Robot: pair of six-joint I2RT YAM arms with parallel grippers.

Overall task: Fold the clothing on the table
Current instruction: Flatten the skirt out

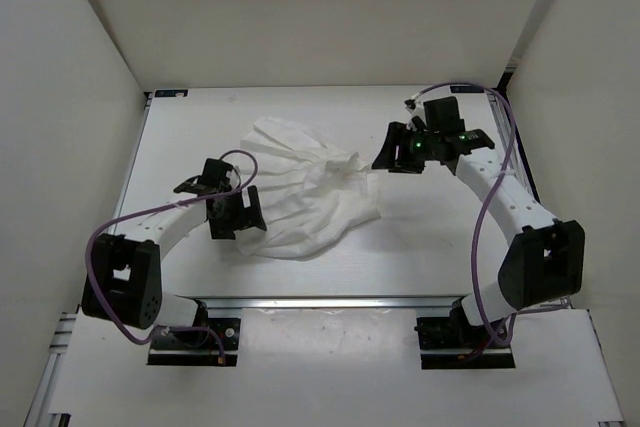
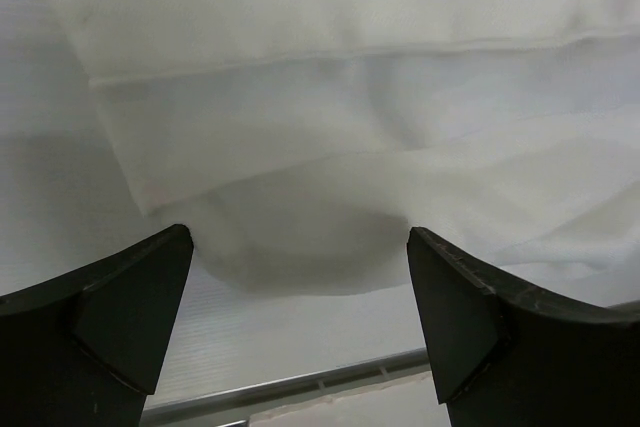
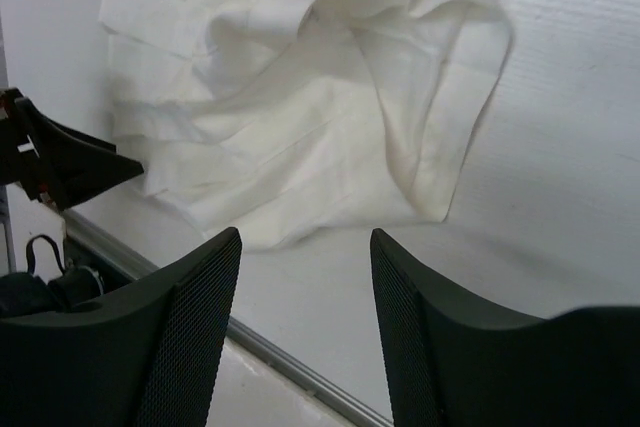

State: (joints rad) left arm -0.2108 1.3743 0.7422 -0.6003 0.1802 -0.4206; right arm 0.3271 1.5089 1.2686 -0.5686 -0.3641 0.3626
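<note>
We see the table (image 1: 430,247) as the biggest thing, a matte white slab boxed in by pale walls (image 1: 60,97) on three sides, with an aluminium rail (image 1: 330,302) along its near edge. Bare surface shows across the right half and in a strip along the far edge.

The clothing (image 1: 305,192) lies left of centre, a crinkled white fan. Its broad pleated hem spreads toward the left and the near side, stopping short of the rail. Its right end gathers into a bunched tip. In the right wrist view we see one corner folded over, its seamed edge looping back on the cloth.

The left gripper (image 1: 248,215) sits at the garment's near-left edge, fingers spread wide. In its wrist view the hem lies just ahead of the fingertips (image 2: 165,257), with nothing pinched. The right gripper (image 1: 392,155) hovers just beside the bunched tip, jaws apart and holding nothing.
</note>
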